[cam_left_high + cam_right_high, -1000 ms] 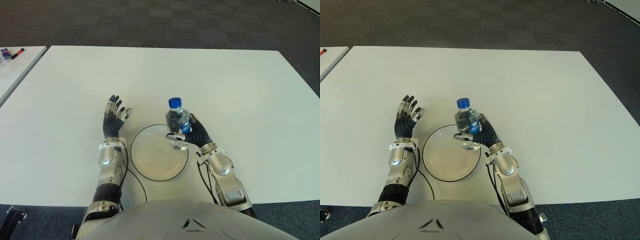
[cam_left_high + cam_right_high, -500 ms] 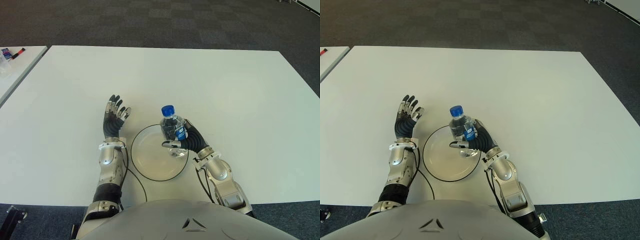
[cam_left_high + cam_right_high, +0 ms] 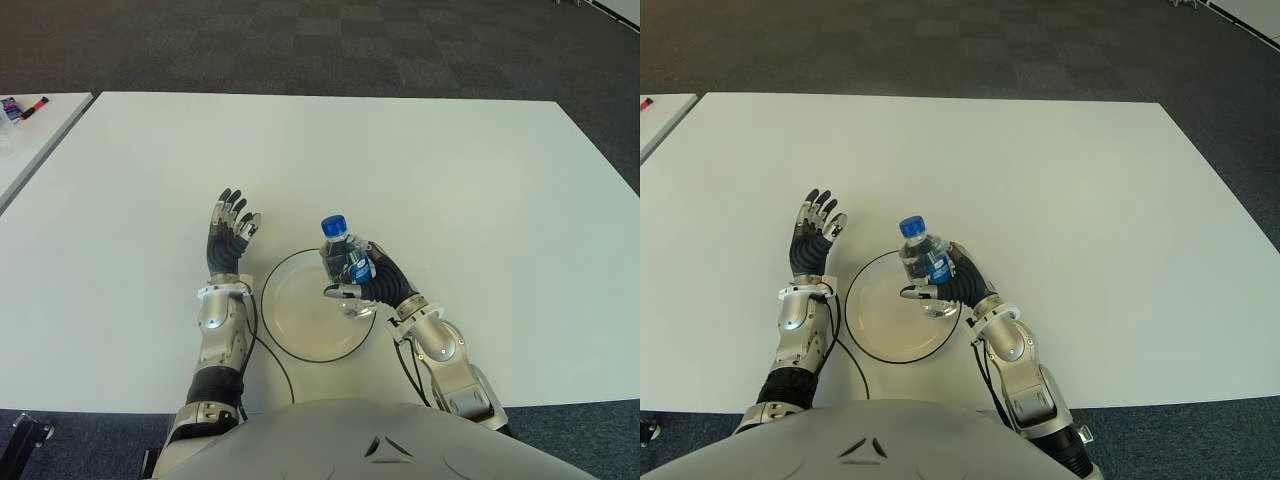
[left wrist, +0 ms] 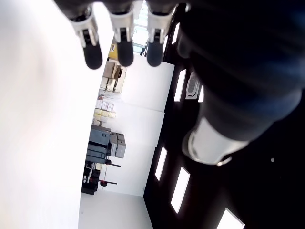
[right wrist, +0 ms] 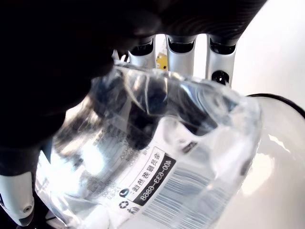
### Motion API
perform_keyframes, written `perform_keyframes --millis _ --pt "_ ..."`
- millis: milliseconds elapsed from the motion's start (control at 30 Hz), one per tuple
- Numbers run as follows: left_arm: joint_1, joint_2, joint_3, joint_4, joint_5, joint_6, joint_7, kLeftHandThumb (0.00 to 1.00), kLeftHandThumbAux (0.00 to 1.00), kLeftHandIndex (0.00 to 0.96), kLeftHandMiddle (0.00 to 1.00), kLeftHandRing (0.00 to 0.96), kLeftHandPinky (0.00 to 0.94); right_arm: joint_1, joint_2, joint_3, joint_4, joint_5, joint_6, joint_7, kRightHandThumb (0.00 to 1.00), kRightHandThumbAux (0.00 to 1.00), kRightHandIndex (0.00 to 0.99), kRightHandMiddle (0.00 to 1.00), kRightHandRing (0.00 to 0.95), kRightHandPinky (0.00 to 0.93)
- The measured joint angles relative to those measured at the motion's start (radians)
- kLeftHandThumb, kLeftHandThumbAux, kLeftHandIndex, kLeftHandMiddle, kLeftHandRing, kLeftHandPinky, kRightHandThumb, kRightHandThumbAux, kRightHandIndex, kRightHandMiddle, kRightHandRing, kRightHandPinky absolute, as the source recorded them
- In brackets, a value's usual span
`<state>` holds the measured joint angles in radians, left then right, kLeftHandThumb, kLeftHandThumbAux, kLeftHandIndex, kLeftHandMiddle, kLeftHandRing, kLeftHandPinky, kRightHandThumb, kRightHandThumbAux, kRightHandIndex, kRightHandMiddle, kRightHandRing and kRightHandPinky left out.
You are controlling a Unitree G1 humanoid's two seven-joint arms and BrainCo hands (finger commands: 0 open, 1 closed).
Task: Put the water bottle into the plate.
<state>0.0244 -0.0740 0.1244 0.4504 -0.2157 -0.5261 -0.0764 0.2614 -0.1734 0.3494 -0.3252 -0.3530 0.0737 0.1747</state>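
Note:
A clear water bottle (image 3: 342, 262) with a blue cap is held tilted to the left over the right part of the white plate (image 3: 296, 318), a round dish with a dark rim near the table's front edge. My right hand (image 3: 366, 283) is shut on the bottle's body from its right side; the right wrist view shows the fingers (image 5: 180, 47) wrapped around the clear plastic (image 5: 157, 143). Whether the bottle's base touches the plate I cannot tell. My left hand (image 3: 229, 232) shows just left of the plate with its fingers spread and nothing in it.
The white table (image 3: 450, 180) stretches wide to the back and both sides. A second white table (image 3: 30, 135) with small items on it stands at the far left. Dark carpet lies beyond. A black cable (image 3: 268, 355) runs by the plate's front left.
My right hand lowered the bottle a little over the right part of the plate. In the last half second it barely moved. The left hand stayed put.

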Motion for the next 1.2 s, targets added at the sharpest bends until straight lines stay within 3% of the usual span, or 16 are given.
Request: perform_keyframes --millis 667,1200 --pt "0.005 0.000 -0.031 -0.029 0.000 0.022 0.032 0.331 0.783 0.107 0.123 0.113 0.158 0.000 0.007 -0.001 0.019 0.085 0.003 0.030 0.955 0.656 0.390 0.508 0.519 0.831" --pt "0.022 0.002 -0.063 -0.081 0.020 0.071 0.073 0.318 0.786 0.107 0.126 0.111 0.151 -0.012 0.008 0.026 0.079 0.074 -0.026 0.028 0.955 0.656 0.392 0.507 0.522 0.858"
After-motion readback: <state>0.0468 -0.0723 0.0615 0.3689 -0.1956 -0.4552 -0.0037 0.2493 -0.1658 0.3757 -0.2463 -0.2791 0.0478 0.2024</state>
